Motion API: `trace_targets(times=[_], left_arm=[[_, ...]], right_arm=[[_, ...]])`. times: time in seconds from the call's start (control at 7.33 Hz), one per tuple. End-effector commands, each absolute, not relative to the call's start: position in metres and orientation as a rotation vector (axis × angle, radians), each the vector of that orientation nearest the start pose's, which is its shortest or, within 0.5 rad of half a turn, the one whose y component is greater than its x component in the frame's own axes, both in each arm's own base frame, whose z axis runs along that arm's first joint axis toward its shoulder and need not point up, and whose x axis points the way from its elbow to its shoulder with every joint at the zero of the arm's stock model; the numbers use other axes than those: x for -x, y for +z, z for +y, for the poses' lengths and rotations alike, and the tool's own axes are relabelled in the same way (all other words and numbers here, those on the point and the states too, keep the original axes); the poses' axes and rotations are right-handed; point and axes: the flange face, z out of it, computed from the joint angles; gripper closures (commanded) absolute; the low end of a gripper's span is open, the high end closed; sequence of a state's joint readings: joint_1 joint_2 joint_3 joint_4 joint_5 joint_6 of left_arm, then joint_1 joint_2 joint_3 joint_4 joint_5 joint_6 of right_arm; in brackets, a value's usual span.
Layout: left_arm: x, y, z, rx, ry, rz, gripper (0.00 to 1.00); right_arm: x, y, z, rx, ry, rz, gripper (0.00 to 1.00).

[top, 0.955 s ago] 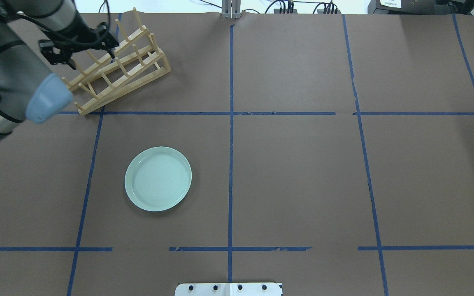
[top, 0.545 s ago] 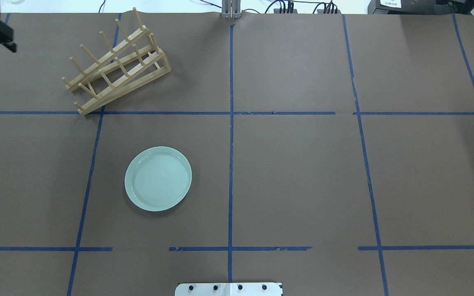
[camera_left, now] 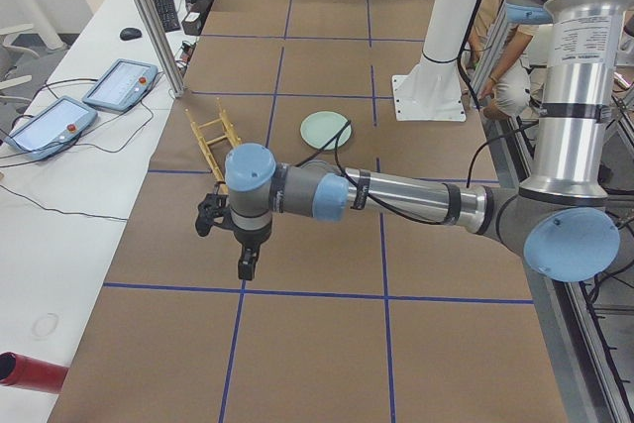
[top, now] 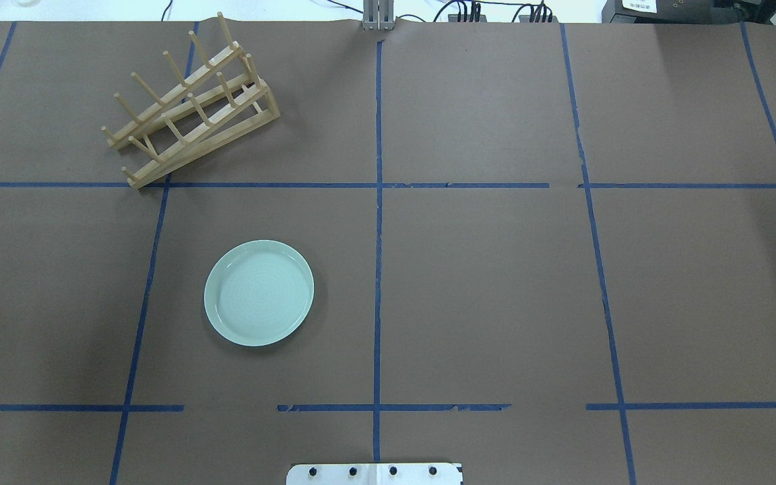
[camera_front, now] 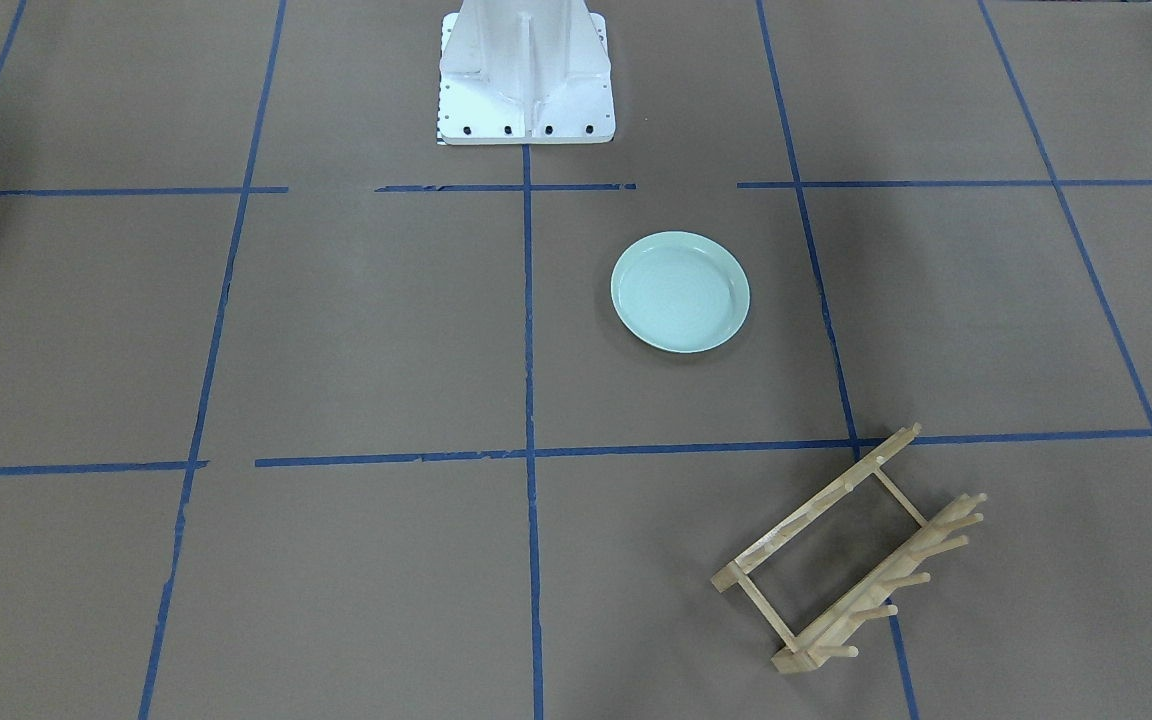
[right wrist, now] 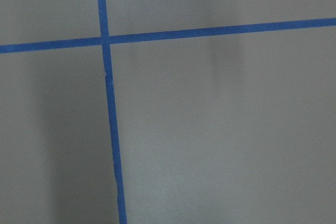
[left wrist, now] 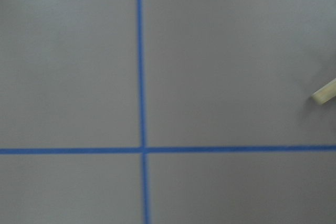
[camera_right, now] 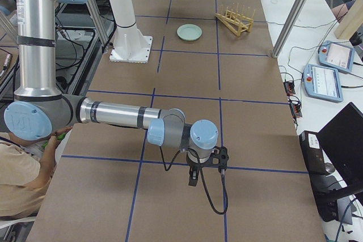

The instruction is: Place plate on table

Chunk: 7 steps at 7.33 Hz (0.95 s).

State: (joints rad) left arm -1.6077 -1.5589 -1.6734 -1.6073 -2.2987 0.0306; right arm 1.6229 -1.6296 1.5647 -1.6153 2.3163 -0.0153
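One empty plate (top: 259, 293) lies flat on the table (top: 496, 283), apart from one rack (top: 189, 101). The left gripper (camera_left: 245, 266) and right gripper (camera_right: 193, 178) hang above the table; both are spread wide open.

1. The plate (top: 259, 293), at about 8 o'clock in the overhead view, is a glossy pale mint green with faint concentric rings across its face.
2. The table (top: 496, 283) is matte brown, crossed by a grid of blue tape lines (top: 378, 269); the line towards 6 o'clock is ragged and broken.
3. The rack (top: 192, 108), at 10 o'clock, is light natural wood.
4. The pedestal base (camera_front: 526, 80) is white with a row of black bolt heads.
5. The left arm (camera_left: 406, 195) and right arm (camera_right: 113, 111) are silver with grey joints and pale blue caps.
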Motion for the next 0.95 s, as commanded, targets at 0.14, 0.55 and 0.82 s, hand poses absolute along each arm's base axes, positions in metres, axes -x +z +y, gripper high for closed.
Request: trace_targets(times=[0.14,0.55,0.82], left_arm=[[0.084,0.634,-0.456,-0.042,-0.034,0.908,0.00],[0.082,0.658,-0.437,-0.002,-0.043,0.881,0.00],[0.092,0.658,-0.439,-0.029,-0.028,0.734,0.00]], right_arm=[[-0.089,0.696,-0.453,0.080,0.076,-0.748,0.00],[-0.090,0.696,-0.454,0.079,0.076,-0.748,0.00],[-0.090,0.696,-0.454,0.079,0.076,-0.748,0.00]])
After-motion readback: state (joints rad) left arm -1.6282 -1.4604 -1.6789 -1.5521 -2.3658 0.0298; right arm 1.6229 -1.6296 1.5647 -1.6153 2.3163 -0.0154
